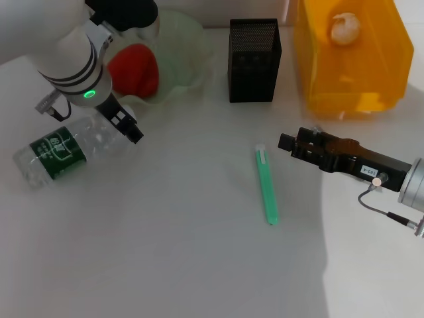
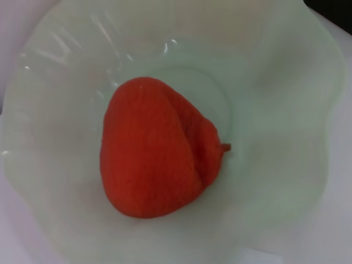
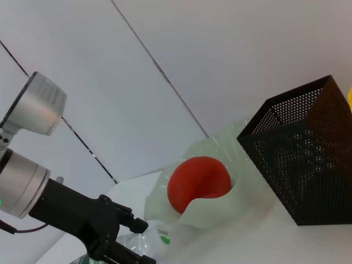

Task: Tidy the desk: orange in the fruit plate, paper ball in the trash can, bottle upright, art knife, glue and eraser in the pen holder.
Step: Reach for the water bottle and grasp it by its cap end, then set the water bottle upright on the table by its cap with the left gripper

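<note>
The orange [image 1: 136,69] [image 2: 157,170] lies in the pale green fruit plate [image 1: 182,40] [image 2: 275,82] at the back left. The bottle [image 1: 63,149] lies on its side on the desk [image 1: 165,252] at the left. My left gripper [image 1: 131,132] hovers open just over the bottle's cap end, holding nothing. The paper ball [image 1: 345,28] sits inside the yellow trash can [image 1: 358,73]. A green art knife [image 1: 266,184] lies flat mid-desk. The black pen holder [image 1: 254,59] [image 3: 300,159] stands behind it. My right gripper [image 1: 291,143] rests to the right of the knife. Glue and eraser are out of view.
The plate, pen holder and trash can line the desk's back edge. A shadow covers the desk's middle.
</note>
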Robot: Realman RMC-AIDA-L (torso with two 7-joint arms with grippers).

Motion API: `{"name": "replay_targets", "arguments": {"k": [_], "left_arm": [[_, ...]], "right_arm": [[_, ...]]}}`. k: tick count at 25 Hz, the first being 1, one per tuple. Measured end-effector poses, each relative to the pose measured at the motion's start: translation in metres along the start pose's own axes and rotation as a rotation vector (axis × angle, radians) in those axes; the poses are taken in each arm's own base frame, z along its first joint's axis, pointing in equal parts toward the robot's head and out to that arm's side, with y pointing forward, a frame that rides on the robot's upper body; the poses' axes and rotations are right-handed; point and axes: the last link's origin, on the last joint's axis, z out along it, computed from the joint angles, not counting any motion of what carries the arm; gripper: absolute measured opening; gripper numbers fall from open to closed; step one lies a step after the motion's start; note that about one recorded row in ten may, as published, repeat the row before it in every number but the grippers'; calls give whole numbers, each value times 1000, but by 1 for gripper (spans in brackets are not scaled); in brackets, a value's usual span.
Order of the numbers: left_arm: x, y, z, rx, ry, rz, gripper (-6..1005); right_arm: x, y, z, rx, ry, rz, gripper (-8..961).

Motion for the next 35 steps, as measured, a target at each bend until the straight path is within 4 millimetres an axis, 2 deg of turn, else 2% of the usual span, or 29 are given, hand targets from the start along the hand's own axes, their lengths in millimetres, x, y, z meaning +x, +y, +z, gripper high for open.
{"name": "replay_targets", "arguments": {"k": [18,24,27,35], "left_arm": [[4,16,6,24,-8,99,814],[2,19,7,27,-18,122,701],[1,20,7,28,-21,132,489],[2,22,-5,25,25,123,456]], "right_arm": [[0,-2,3,18,6,1,730],[1,-3,3,20,8,4,730],[1,-3,3,20,8,6,730],[3,-3,2,24,11,12,730]]}}
